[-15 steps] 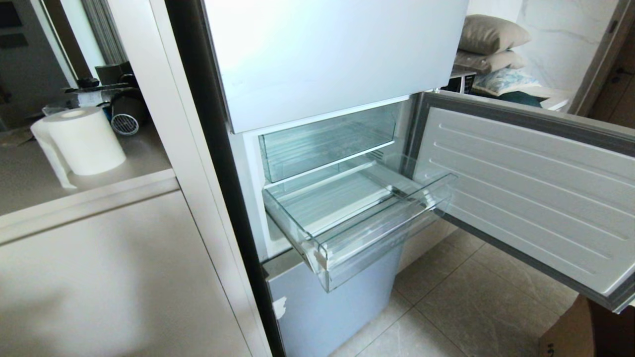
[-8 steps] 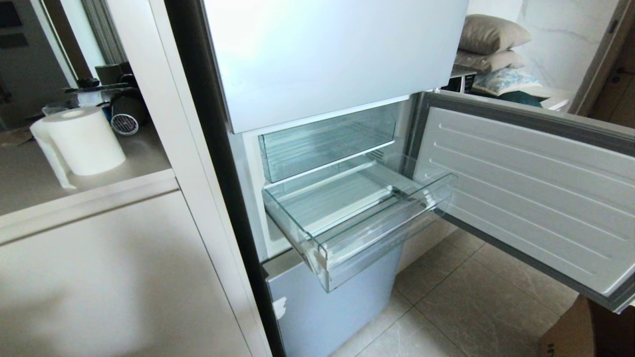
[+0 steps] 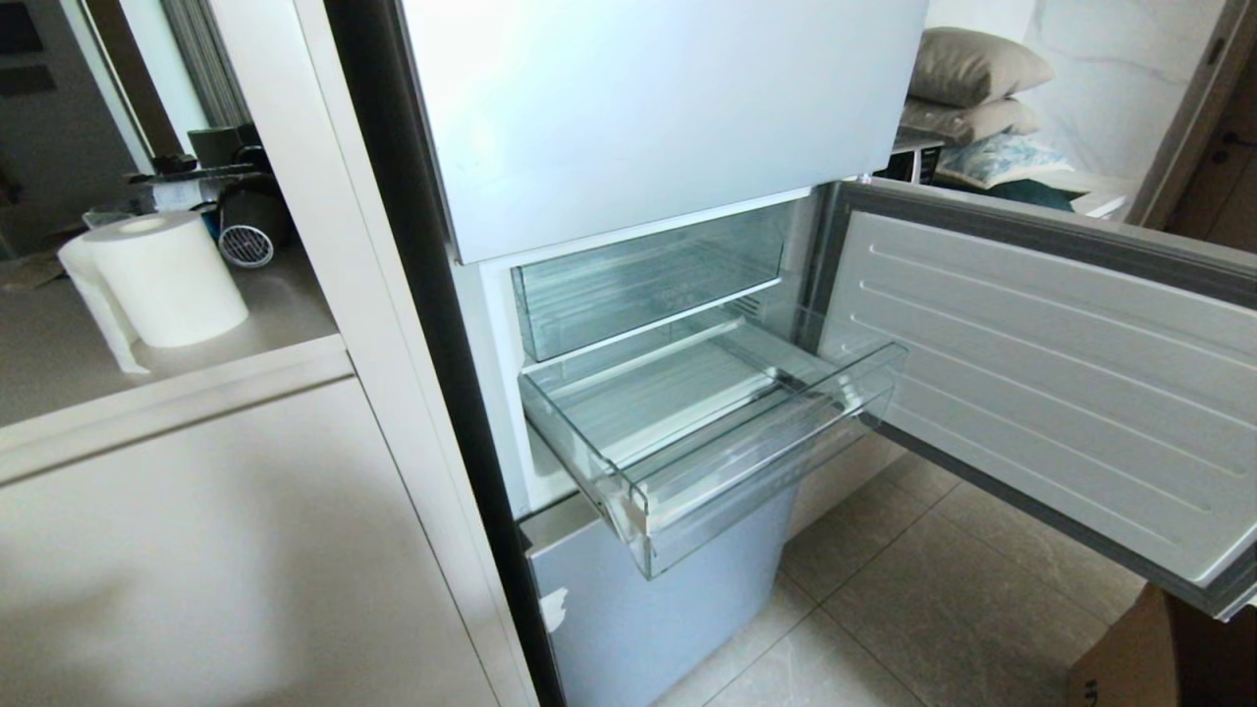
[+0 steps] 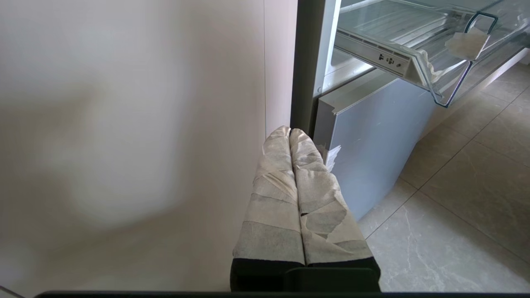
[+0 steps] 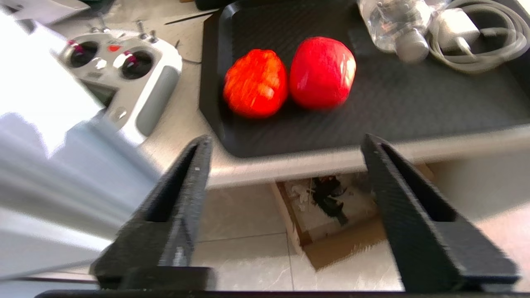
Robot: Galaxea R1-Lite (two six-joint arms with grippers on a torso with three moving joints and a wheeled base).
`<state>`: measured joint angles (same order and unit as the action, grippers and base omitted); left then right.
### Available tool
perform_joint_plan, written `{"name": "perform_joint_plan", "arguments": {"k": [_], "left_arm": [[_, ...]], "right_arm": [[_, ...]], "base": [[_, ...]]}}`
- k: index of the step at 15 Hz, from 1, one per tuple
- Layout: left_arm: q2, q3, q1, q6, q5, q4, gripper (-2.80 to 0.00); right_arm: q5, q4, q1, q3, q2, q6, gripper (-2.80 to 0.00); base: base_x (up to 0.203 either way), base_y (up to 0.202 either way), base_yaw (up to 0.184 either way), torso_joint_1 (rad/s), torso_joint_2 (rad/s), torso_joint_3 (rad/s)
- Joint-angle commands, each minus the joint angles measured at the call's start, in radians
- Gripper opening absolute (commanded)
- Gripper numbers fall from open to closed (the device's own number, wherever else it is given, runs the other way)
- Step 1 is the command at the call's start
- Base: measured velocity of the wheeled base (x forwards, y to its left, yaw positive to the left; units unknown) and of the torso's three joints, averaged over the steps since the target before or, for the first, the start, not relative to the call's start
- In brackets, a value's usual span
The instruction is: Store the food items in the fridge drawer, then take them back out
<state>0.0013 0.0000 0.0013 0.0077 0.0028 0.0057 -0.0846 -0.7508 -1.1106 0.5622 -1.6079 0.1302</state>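
The fridge drawer [image 3: 746, 462] is clear plastic, pulled out and empty; it also shows in the left wrist view [image 4: 430, 45]. In the right wrist view the two food items sit side by side on a black tray [image 5: 414, 107]: a ribbed orange-red tomato [image 5: 255, 82] and a smoother, deeper red apple [image 5: 322, 72]. My right gripper [image 5: 286, 140] is open and empty, short of the tray's near edge, with both items beyond its fingertips. My left gripper [image 4: 290, 131] is shut, its taped fingers pressed together, low beside the fridge's bottom panel. Neither arm shows in the head view.
The fridge door [image 3: 1041, 363] stands open to the right of the drawer. A second clear drawer [image 3: 648, 280] sits closed above it. A remote controller [image 5: 120, 74], water bottle [image 5: 393, 25] and charger cable [image 5: 468, 29] lie near the food. A cardboard box [image 5: 327, 207] sits on the floor.
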Motion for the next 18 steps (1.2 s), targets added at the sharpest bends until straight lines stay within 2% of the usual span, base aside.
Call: {"name": "perform_joint_plan", "arguments": {"k": [1, 3, 6, 9, 11, 14, 18], "left_arm": [[0.0, 0.0, 0.0, 0.0, 0.0, 0.0, -2.8], [0.0, 0.0, 0.0, 0.0, 0.0, 0.0, -2.8], [0.0, 0.0, 0.0, 0.0, 0.0, 0.0, -2.8], [0.0, 0.0, 0.0, 0.0, 0.0, 0.0, -2.8], [0.0, 0.0, 0.0, 0.0, 0.0, 0.0, -2.8], [0.0, 0.0, 0.0, 0.0, 0.0, 0.0, -2.8], [0.0, 0.0, 0.0, 0.0, 0.0, 0.0, -2.8]], "right_arm": [[-0.046, -0.008, -0.06, 0.099, -0.163, -0.034, 0.0], [-0.06, -0.008, -0.104, 0.161, -0.226, -0.074, 0.0], [-0.069, -0.011, -0.139, 0.237, -0.306, -0.085, 0.0], [-0.091, -0.027, -0.144, 0.32, -0.426, -0.093, 0.0], [-0.102, -0.095, -0.143, 0.361, -0.506, -0.094, 0.0], [-0.176, -0.162, -0.14, 0.432, -0.593, -0.09, 0.0], [-0.221, -0.184, -0.139, 0.476, -0.642, -0.086, 0.0]], "base": [[0.0, 0.0, 0.0, 0.0, 0.0, 0.0], [0.0, 0.0, 0.0, 0.0, 0.0, 0.0], [0.0, 0.0, 0.0, 0.0, 0.0, 0.0], [0.0, 0.0, 0.0, 0.0, 0.0, 0.0], [0.0, 0.0, 0.0, 0.0, 0.0, 0.0], [0.0, 0.0, 0.0, 0.0, 0.0, 0.0], [0.0, 0.0, 0.0, 0.0, 0.0, 0.0]]}}
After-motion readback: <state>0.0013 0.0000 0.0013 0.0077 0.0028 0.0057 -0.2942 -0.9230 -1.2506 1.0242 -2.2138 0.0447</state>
